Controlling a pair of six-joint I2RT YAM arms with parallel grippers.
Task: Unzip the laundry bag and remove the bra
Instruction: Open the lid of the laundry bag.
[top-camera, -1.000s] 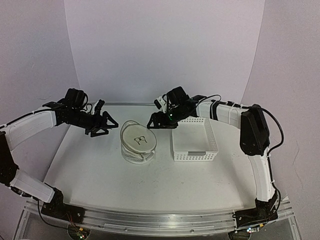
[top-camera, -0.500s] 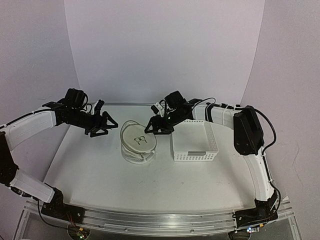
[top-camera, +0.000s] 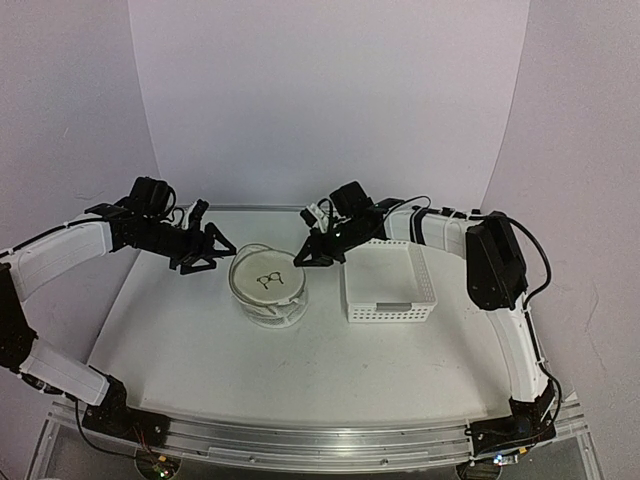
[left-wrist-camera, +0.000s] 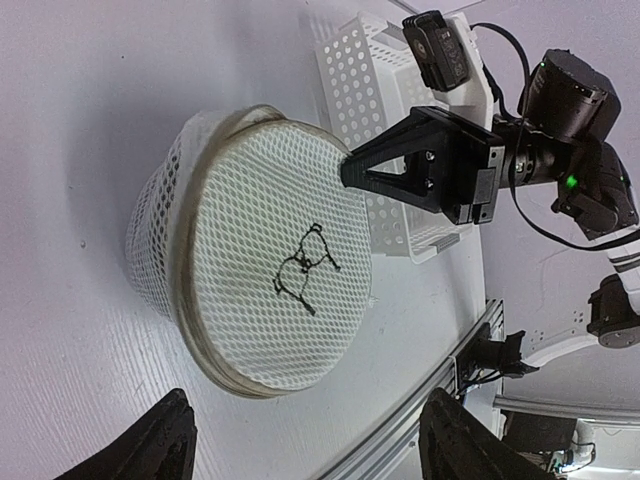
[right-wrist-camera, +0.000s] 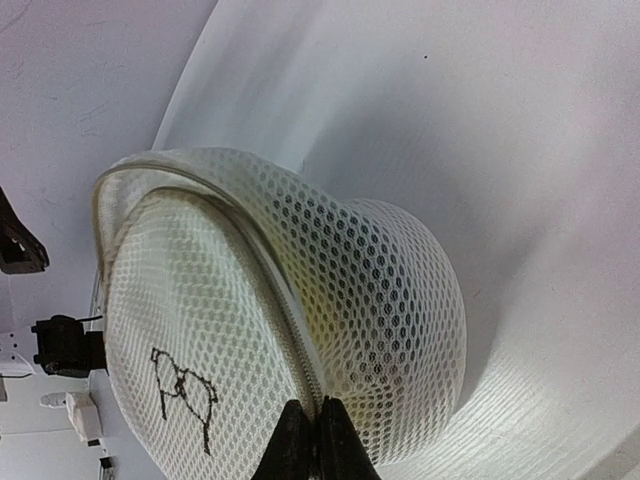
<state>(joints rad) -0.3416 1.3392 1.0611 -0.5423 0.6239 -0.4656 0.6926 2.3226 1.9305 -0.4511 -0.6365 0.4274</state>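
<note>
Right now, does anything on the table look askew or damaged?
Only the laundry bag: it sits tipped, flat face angled toward the left arm, while the right gripper has its jaws shut on the rim seam. No spill or tear shows.

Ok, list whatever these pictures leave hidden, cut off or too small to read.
- The bra: all views, behind the laundry bag mesh; only a yellowish tint shows in the right wrist view.
- The zipper pull: right wrist view, covered by the shut right jaws and cut by the bottom edge.
- The zipper round the far side: hidden by the bag itself, so how far it is open is unknown.
- The grip itself: top view, too small to read.
</note>
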